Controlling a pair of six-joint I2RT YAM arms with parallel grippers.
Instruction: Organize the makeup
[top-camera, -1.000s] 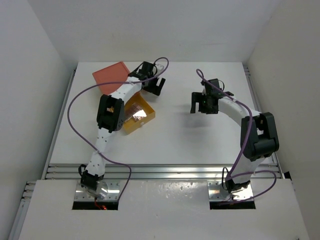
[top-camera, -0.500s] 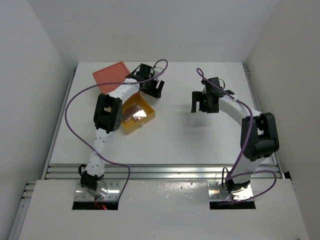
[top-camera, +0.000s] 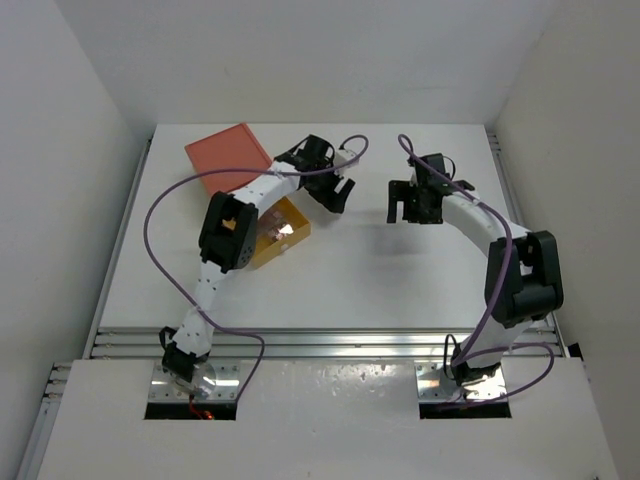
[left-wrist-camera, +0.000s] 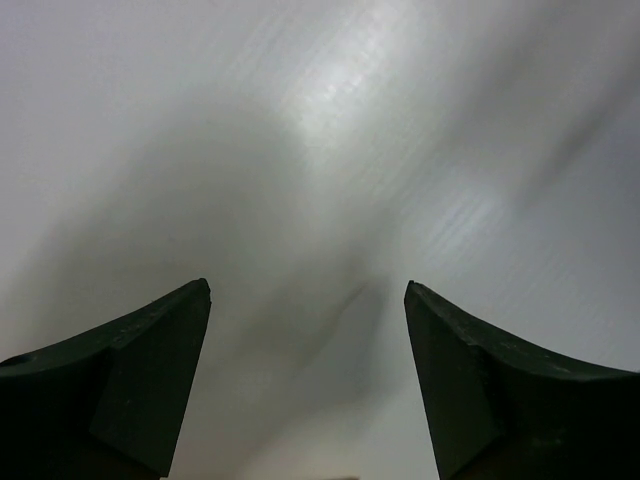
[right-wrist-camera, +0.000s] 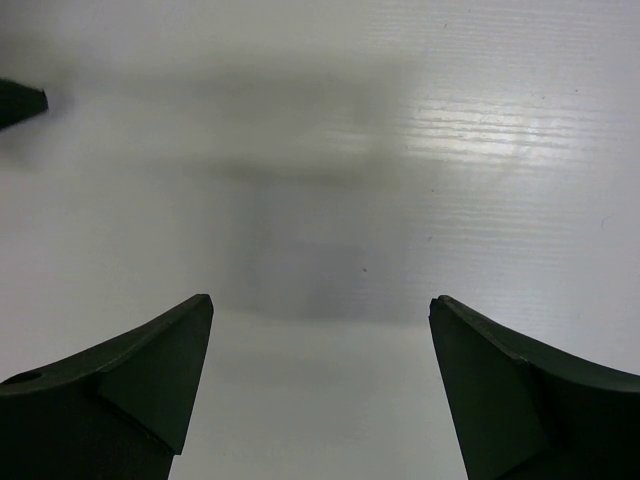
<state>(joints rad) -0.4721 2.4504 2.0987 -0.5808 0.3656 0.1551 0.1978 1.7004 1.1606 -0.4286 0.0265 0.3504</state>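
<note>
Fingers (left-wrist-camera: 120, 390) of left gripper (left-wrist-camera: 308, 290) and right gripper (right-wrist-camera: 320, 300) spread wide over table (right-wrist-camera: 320, 120); yellow drawer (top-camera: 275, 252) overhead only.

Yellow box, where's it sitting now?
Top view, left half of the table: the yellow box lies just nearer than the orange panel, partly under the left arm.

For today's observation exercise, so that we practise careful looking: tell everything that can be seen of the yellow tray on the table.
The yellow tray is a shallow, open-topped rectangular box with orange-yellow walls, plastic by its look. It rests flat on the white table, turned diagonally, left of centre. Inside lies a small flat pink-brown piece, partly lost in glare, probably a palette. The left arm crosses above the tray's left end and hides that part; whether they touch cannot be told.
</note>
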